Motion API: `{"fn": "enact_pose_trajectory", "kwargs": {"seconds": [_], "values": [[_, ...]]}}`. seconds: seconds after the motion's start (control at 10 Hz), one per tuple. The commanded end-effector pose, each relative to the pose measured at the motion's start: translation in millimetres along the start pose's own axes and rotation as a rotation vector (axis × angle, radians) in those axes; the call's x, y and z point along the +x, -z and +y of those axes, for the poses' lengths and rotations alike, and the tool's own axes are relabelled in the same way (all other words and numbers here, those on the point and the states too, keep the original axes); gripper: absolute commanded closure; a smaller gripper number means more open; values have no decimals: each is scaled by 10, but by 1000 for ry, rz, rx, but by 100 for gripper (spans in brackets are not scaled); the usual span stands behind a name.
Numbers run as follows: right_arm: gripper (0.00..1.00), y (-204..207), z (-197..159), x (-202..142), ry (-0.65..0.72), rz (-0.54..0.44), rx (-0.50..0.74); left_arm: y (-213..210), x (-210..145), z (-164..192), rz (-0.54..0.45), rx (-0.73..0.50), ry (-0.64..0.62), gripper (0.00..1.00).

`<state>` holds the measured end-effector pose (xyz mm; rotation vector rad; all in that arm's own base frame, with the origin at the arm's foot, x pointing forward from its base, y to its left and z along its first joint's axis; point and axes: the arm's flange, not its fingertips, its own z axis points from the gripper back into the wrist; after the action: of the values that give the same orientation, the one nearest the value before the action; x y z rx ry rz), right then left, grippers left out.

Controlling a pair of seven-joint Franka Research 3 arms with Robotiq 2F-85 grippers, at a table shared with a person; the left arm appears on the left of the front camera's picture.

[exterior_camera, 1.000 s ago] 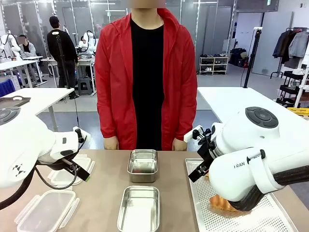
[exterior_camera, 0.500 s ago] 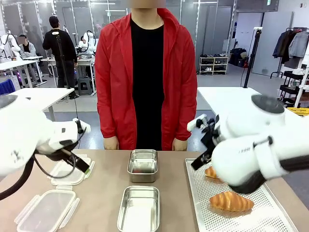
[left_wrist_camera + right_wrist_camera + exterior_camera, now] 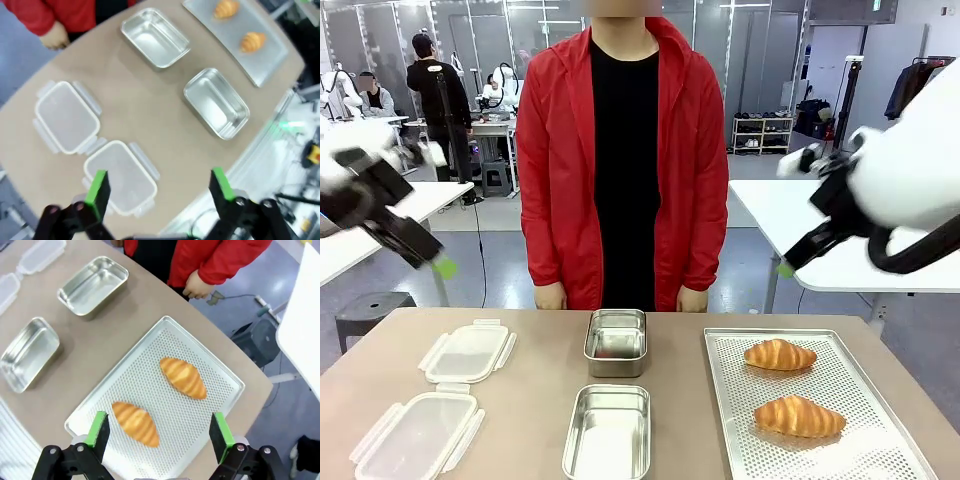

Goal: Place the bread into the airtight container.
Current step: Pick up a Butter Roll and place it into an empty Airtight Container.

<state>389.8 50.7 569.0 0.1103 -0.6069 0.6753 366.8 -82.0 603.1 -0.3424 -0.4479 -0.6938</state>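
Note:
Two golden croissants, the bread, lie on a perforated metal tray (image 3: 880, 400) at the table's right: one farther (image 3: 779, 354), one nearer (image 3: 799, 416). The right wrist view looks down on both (image 3: 183, 377) (image 3: 135, 423). Two empty steel containers sit mid-table, one far (image 3: 616, 341) and one near (image 3: 608, 430). Two clear clip-on lids (image 3: 468, 351) (image 3: 415, 434) lie at the left. My left gripper (image 3: 435, 262) is raised high over the table's left side, open and empty (image 3: 159, 187). High on the right, my right gripper (image 3: 790, 262) hangs open over the tray (image 3: 159, 430), holding nothing.
A person in a red jacket stands at the far edge, hands (image 3: 550, 296) (image 3: 692, 298) hanging just behind the table. White tables stand behind on both sides. Bare tabletop lies between the lids, containers and tray.
Both arms have lifted from low over the table and swung outward and up. The right arm no longer hides the croissants. Nothing on the table has moved.

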Motion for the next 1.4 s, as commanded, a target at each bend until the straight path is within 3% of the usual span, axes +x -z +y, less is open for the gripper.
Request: {"fn": "enact_pose_trajectory", "kwargs": {"seconds": [0.0, 0.3, 0.4, 1.2, 1.3], "values": [[0, -657, -87, -287, -121, -26, 56, -540, -102, 56, 47, -107, 29, 0], [0, -1581, -205, -805, -233, -114, 75, -1377, -552, 17, -20, -151, 102, 0], [0, -1703, -253, -929, -276, -115, 86, -1538, -686, 19, -62, -146, 95, 0], [0, -1799, -239, -1029, -249, -119, 94, -1698, -820, 27, -63, -104, 66, 0], [0, -1774, -86, -898, -431, -82, 87, -1698, -820, 27, -63, -104, 66, 0]]}}
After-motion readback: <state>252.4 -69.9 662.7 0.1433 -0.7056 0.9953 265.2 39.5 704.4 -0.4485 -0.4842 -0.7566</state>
